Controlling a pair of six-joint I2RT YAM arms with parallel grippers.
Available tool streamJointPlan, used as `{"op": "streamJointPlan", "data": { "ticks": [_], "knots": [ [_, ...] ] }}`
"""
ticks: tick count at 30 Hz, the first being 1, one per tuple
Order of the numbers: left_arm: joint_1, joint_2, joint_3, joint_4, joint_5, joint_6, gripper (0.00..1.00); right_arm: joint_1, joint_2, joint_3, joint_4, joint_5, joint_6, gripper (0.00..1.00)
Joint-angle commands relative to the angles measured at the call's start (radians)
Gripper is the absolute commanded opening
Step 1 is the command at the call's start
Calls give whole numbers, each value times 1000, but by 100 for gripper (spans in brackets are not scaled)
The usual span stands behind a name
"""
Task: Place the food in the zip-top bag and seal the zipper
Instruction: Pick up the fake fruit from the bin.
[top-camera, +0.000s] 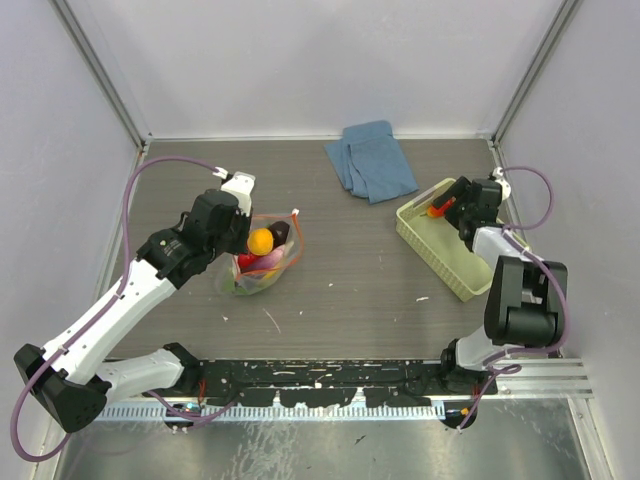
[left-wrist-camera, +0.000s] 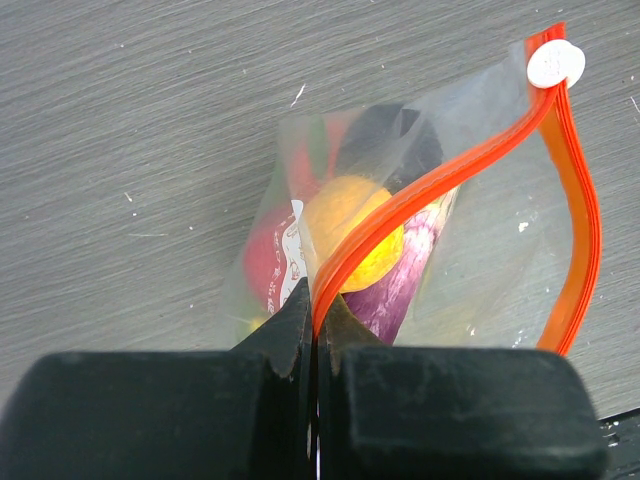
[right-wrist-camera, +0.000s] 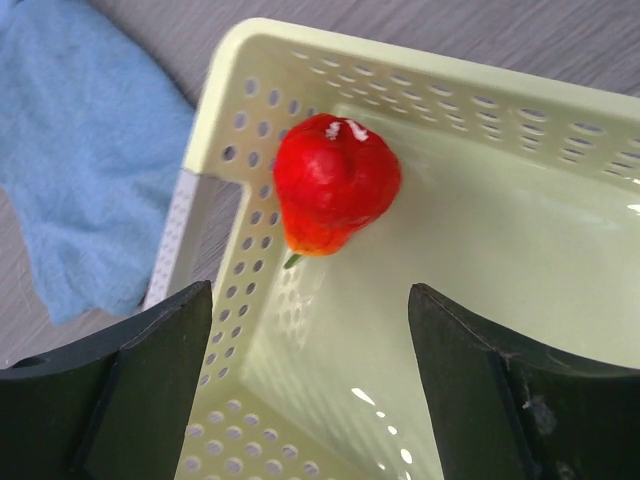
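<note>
Left claw (left-wrist-camera: 315, 330) clamped on zipper (left-wrist-camera: 440, 180) of zip-top bag (left-wrist-camera: 490, 240); food (left-wrist-camera: 345, 215) seen inside. Right claw (right-wrist-camera: 305, 305) held apart above red fruit (right-wrist-camera: 333, 180) in basket (right-wrist-camera: 500, 110).

2 arms (top-camera: 110, 310) — white links, black joints | purple cables (top-camera: 130, 200) | black blocky hand fingers (right-wrist-camera: 150, 380)

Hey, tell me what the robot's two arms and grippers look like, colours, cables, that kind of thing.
Both arms have white links joined by rounded black joint housings: left arm, right arm. A mauve cable loops along the left one, another along the right. The left gripper and right gripper are matte black and blocky, tapering toward the tips. No markings show.
</note>
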Motion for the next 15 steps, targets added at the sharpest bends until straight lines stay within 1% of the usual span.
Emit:
{"op": "streamJointPlan", "data": {
  "ticks": [1,5,9,15],
  "knots": [
    [4,-16,28,51,-8,5,0,-35,54,-4,157,-11,94,82],
    [4,-14,28,51,-8,6,0,-44,118,1,215,-2,114,80],
    [4,-12,28,52,-7,6,0,-58,195,31,267,-56,141,77],
    [4,-9,28,51,-8,7,0,-69,316,70,311,-131,181,77]
  ]
}}
